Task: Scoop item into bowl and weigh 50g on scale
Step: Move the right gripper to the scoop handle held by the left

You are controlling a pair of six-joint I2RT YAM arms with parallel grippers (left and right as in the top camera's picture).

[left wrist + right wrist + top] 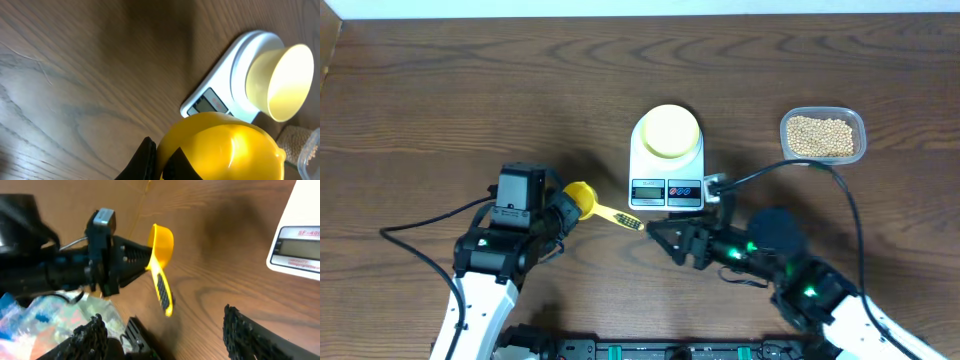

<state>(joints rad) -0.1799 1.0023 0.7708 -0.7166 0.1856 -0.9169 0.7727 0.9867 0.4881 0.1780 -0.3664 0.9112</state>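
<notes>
The yellow scoop [584, 199] is held by its cup in my left gripper [564, 207], which is shut on the cup's wall, handle pointing right toward my right gripper. The scoop fills the bottom of the left wrist view [225, 145] and shows in the right wrist view [161, 245]. My right gripper [665, 240] is open and empty just beyond the handle tip [167, 307]. The pale yellow bowl [668, 132] stands empty on the white scale [667, 190]. The beans [820, 136] lie in a clear tub at the right.
The clear plastic tub [860, 128] sits right of the scale, near the back. A cable [840, 185] from the right arm runs past the tub. The scale's display and buttons [666, 192] face the front edge.
</notes>
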